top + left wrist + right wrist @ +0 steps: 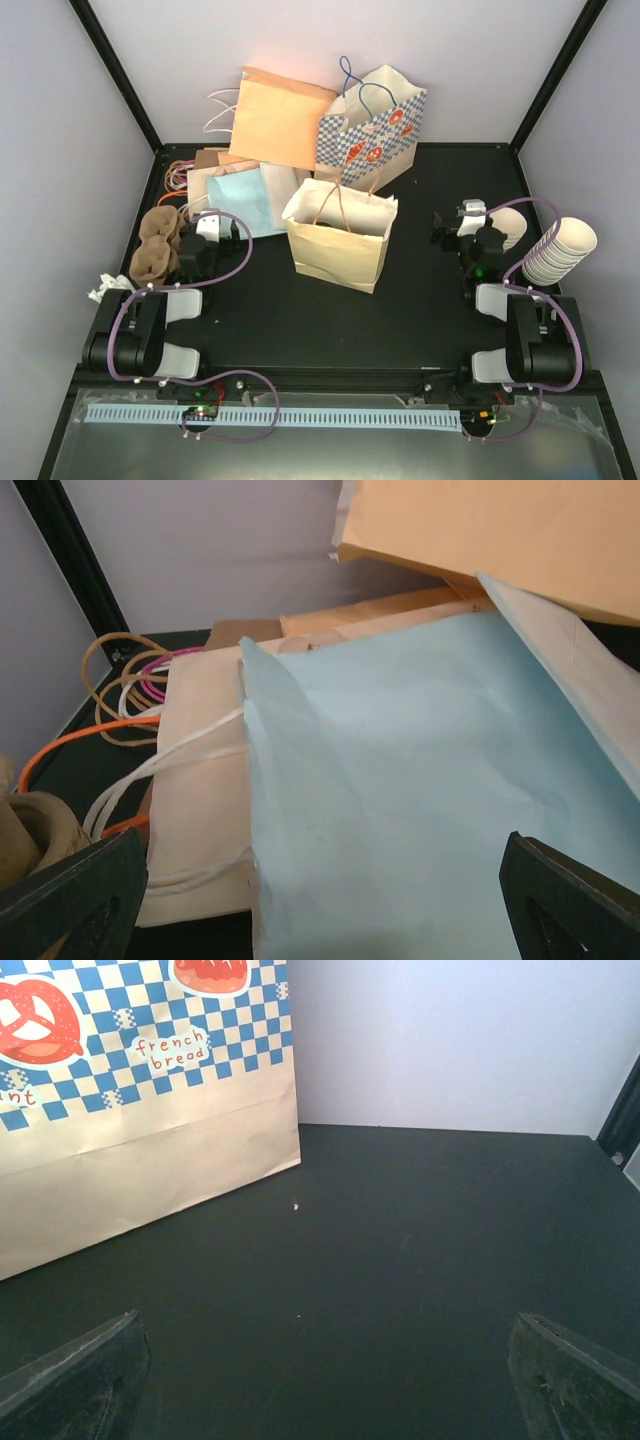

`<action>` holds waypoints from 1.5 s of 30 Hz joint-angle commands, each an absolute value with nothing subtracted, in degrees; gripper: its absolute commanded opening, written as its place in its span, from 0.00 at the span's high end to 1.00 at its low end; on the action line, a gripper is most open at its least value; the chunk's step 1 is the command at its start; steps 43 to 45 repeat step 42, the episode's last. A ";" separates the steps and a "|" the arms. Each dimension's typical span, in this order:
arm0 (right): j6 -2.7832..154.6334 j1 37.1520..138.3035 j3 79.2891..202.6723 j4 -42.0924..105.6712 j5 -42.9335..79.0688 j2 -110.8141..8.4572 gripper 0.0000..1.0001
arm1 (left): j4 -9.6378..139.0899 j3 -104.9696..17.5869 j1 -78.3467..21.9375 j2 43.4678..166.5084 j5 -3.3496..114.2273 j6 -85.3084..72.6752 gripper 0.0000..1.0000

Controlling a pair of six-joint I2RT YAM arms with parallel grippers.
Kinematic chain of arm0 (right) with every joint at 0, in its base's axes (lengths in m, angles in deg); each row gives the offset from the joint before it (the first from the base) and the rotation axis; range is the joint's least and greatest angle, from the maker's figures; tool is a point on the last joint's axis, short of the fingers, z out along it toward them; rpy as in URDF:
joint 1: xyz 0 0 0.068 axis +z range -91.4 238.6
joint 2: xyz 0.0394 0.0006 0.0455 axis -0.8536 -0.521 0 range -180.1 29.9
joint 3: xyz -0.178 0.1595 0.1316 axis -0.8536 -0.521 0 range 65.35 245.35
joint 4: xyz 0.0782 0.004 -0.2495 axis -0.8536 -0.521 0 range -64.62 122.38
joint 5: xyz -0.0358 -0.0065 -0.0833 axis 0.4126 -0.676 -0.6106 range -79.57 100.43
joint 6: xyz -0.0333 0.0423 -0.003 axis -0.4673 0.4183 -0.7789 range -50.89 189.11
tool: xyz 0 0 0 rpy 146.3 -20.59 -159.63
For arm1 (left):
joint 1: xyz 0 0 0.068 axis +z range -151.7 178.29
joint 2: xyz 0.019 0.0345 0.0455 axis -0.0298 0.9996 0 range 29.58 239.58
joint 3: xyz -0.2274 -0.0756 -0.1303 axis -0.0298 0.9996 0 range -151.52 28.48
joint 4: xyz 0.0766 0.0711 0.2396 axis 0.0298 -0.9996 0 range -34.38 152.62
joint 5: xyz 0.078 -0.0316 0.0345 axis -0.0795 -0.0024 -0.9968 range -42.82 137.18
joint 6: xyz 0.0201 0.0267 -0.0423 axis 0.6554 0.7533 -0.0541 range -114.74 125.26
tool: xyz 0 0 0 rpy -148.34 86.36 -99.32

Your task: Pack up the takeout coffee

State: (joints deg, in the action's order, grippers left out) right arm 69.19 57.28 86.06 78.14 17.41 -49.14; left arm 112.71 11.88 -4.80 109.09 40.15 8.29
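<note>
L gripper [320, 905] fingers spread wide, empty, facing flat pale-blue paper bag [400, 800] in rear-left pile. R gripper [320, 1380] also wide apart, empty, above black tabletop [420, 1240] nr blue-checked paper bag [130, 1090]. Upright open tan paper bag [338, 240] stands mid-table betw arms. Lidded takeout coffee: can't spot in any view.

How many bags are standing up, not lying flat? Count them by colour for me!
orange-tan bag: 1
blue-and-white checked bag: 1
pale tan open bag: 1
Total: 3
</note>
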 commanded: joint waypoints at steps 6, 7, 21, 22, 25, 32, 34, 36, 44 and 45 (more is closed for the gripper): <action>69.37 57.00 85.17 83.40 15.18 -49.03 0.00 | 117.07 11.21 -4.43 108.95 41.81 8.87 0.01; 69.43 57.06 85.01 83.55 15.01 -48.98 0.00 | 117.06 11.25 -4.39 108.95 41.82 8.91 0.01; 71.18 57.15 81.12 90.75 10.48 -49.87 0.00 | 116.46 11.08 -4.42 108.77 42.34 8.77 0.01; 71.14 57.18 80.97 91.55 10.60 -50.08 0.00 | 116.47 11.08 -4.43 108.77 42.34 8.78 0.01; 71.03 57.16 81.13 91.07 10.68 -49.96 0.00 | 116.50 11.08 -4.39 108.77 42.34 8.79 0.01; 71.02 57.12 81.16 91.14 10.62 -50.08 0.00 | 116.43 11.08 -4.42 108.77 42.34 8.78 0.01; 70.96 57.13 81.17 91.18 10.65 -50.08 0.00 | 116.49 11.08 -4.41 108.75 42.34 8.78 0.01; 70.96 57.17 81.17 91.18 10.66 -50.08 0.00 | 116.46 11.08 -4.42 108.77 42.34 8.80 0.01; 69.51 57.75 82.24 89.62 12.31 -50.40 0.00 | 116.49 11.08 -4.43 108.75 42.34 8.78 0.01; 69.51 57.75 82.24 89.62 12.31 -50.40 0.00 | 116.49 11.08 -4.43 108.75 42.34 8.78 0.01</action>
